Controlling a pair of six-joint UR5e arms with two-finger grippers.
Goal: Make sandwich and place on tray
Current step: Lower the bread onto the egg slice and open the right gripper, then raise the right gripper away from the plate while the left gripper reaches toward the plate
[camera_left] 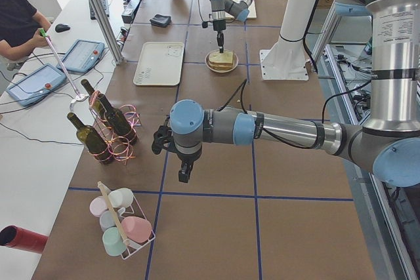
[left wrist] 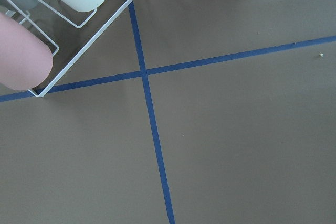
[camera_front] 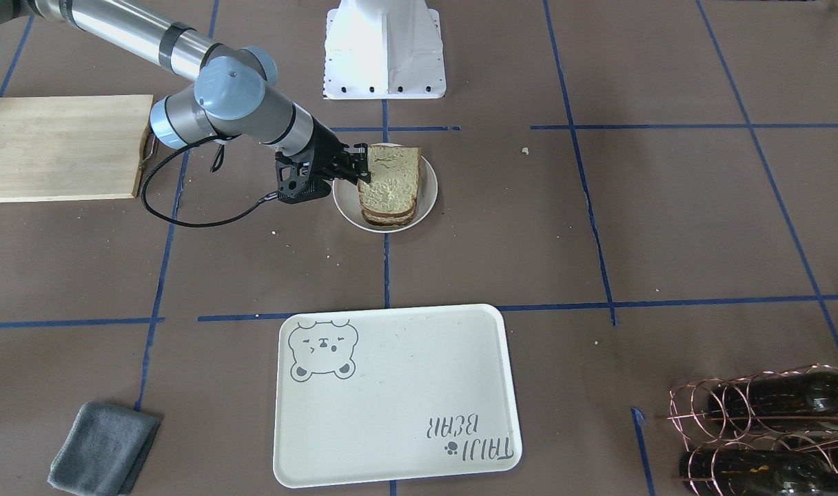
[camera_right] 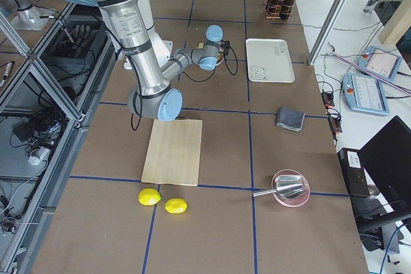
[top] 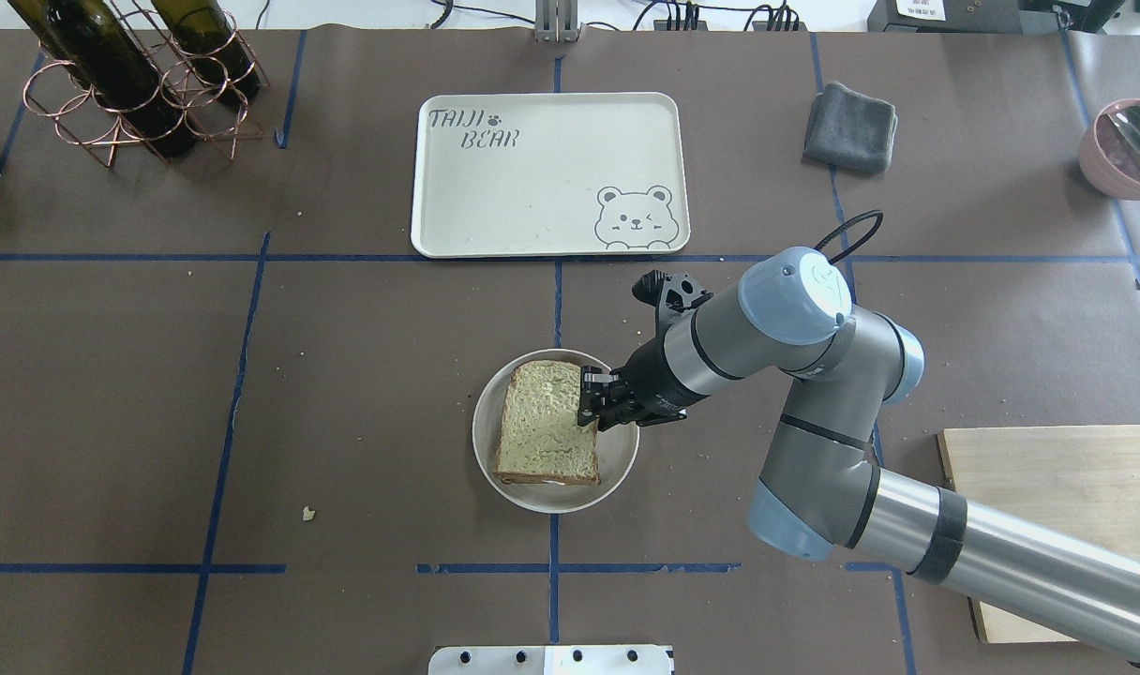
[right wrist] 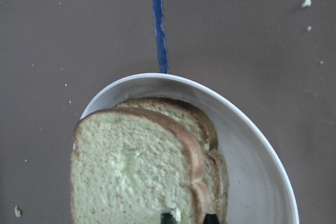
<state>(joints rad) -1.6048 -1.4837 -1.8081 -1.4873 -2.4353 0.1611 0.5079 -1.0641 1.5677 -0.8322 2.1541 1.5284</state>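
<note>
Overhead exterior view: a brown counter marked with blue tape lines. Near its middle sits a small round white plate that holds the sandwich, a stack of speckled tan bread with a dark crust. The right arm reaches in from the near right, and the right pincer meets the stack's far right corner. From the wrist camera, its two dark fingertips sit close together on either side of the crust of the top slice, clamped on that edge. From the front-facing camera, this slice tilts up on the pincer's side while the slices under it lie flat. No filling can be made out.

The white tray, with its bear face and lettering, lies farther away, past a tape line and well apart from the plate. A grey cloth lies to its right and a wire rack of wine bottles to its far left. A wooden cutting board lies at the near right.

The left pincer hangs over bare counter near a rack of pastel cups; whether its fingers are apart or together cannot be told.
</note>
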